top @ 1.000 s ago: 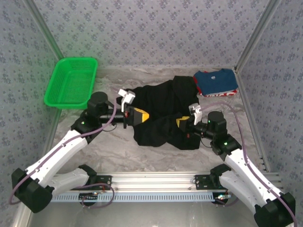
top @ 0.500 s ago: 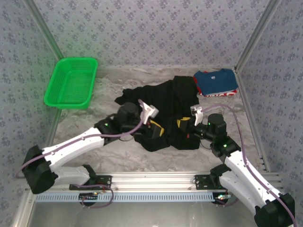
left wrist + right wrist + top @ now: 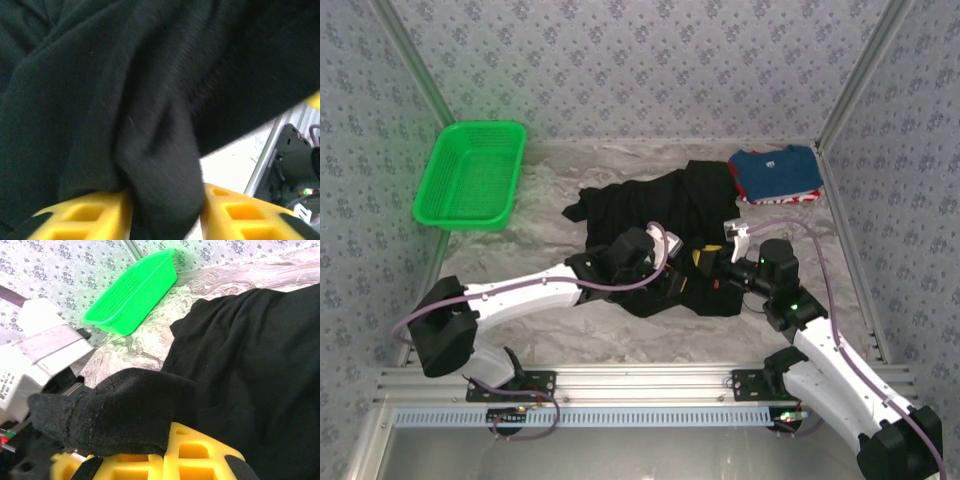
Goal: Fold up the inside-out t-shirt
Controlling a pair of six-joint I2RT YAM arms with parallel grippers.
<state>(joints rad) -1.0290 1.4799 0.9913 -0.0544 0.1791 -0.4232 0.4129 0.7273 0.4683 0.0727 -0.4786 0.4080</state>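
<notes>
Apparently, little is done yet: the t-shirt [image 3: 640, 200] is seen crumpled at the centre of the top view, not spread flat. One bunch is pinched by the left gripper [image 3: 166, 212], and another is clamped in the closed right gripper [image 3: 165, 452]. Flattening and all folds are left.

One black t-shirt [image 3: 640, 200], one folded blue shirt [image 3: 775, 172], one green basket [image 3: 485, 126], two arms: left arm [image 3: 520, 293], right arm [image 3: 825, 345].
</notes>
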